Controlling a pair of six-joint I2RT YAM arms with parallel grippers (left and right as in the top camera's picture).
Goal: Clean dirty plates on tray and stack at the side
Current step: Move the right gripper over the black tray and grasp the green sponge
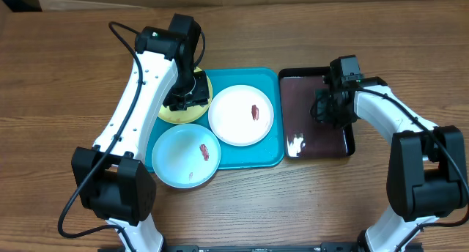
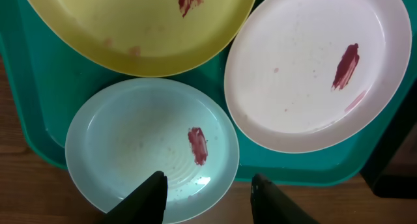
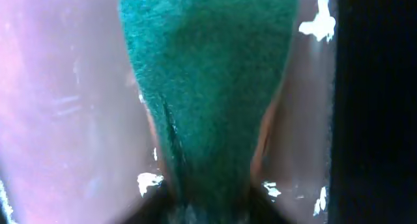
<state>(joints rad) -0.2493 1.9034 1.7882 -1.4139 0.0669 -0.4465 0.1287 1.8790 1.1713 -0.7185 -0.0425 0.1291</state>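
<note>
Overhead, the tray (image 1: 258, 157) lies in the middle of the frame on a wooden table (image 1: 58, 76), with all three plates on it; the yellow-green plate (image 1: 176, 116) is at the tray's upper left, the white plate (image 1: 241, 115) at its upper right, and the light blue plate (image 1: 185, 155) at its lower left, its edge reaching over the tray's near rim. The white and blue plates each carry a reddish-brown smear; the left wrist view shows another smear on the yellow-green plate, whose rim comes right up to the blue plate's upper edge. No plate is stacked beside the tray.

The left gripper (image 1: 185, 98) hangs over the yellow-green plate, hiding much of it from above; in its wrist view the two dark fingers (image 2: 151, 198) stand well apart at the bottom of the frame with nothing between them, the blue plate below them.

A black tray (image 1: 302, 71) sits just right of the turquoise one, holding dark reddish liquid (image 1: 304, 113) that glints at its lower left corner. The right gripper (image 1: 327, 109) is down over the right side of this black tray; its wrist view shows a green sponge (image 3: 208, 74) pinched between the fingers at the bottom of the frame, widening toward the top, against the wet, shiny floor of the black tray.
</note>
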